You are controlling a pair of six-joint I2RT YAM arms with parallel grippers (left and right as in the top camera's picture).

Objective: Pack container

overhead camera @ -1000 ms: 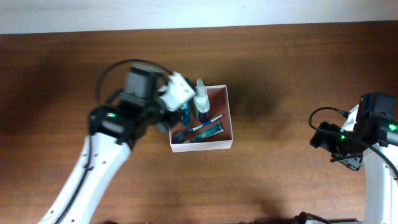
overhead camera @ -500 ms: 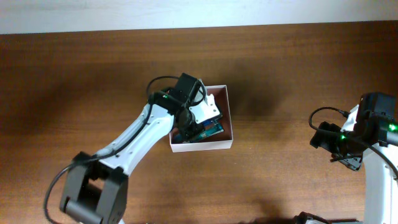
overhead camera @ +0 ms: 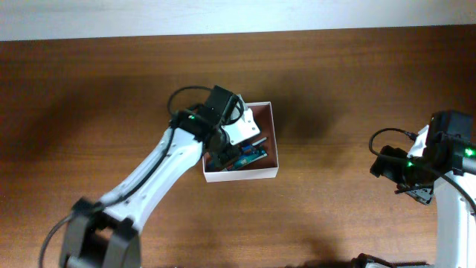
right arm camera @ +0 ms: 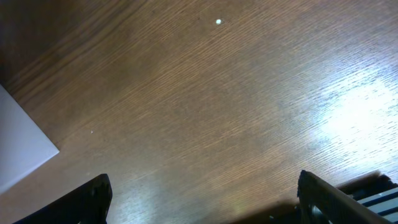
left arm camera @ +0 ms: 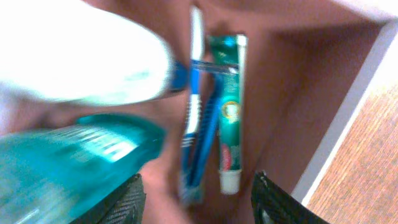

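Overhead and wrist views, near to far.

**Near edge.** The left arm (overhead camera: pixel 141 186) rises from the near left corner and reaches far-right across the table (overhead camera: pixel 349 97). The right arm (overhead camera: pixel 435 160) stands at the right edge, well apart from everything else. Bare wood lies between it and the box.

**Right gripper** (right arm camera: pixel 205 180). The fingers (right arm camera: pixel 87 199) are spread wide over bare wood, with nothing between them. A flat white corner (right arm camera: pixel 18 149) enters at the left of this view; what it is cannot be told.

**Middle.** The container (overhead camera: pixel 242 176) sits just left of the table's centre, with open wood on all four sides. It is square and shallow, with thin white walls, a reddish-brown floor and no lid. The left wrist covers its far left part in the overhead view.

**Left gripper** (left arm camera: pixel 196 179). It hangs over the box interior. Its fingers (left arm camera: pixel 118 199) are spread apart and grip nothing.

**Contents.**
- A green toothpaste tube (left arm camera: pixel 229 118) lies flat.
- A blue toothbrush (left arm camera: pixel 196 124) lies just beside the tube, on its left.
- A teal bottle (left arm camera: pixel 68 162) sits at the left, cut off by the frame.
- A white bottle (left arm camera: pixel 81 56) sits at the left, heavily blurred and also cut off.
- Labels cannot be read.

**Far edge.** A broad band of bare wood runs beyond the box to the table's far edge, where a pale strip (overhead camera: pixel 238 15) begins.
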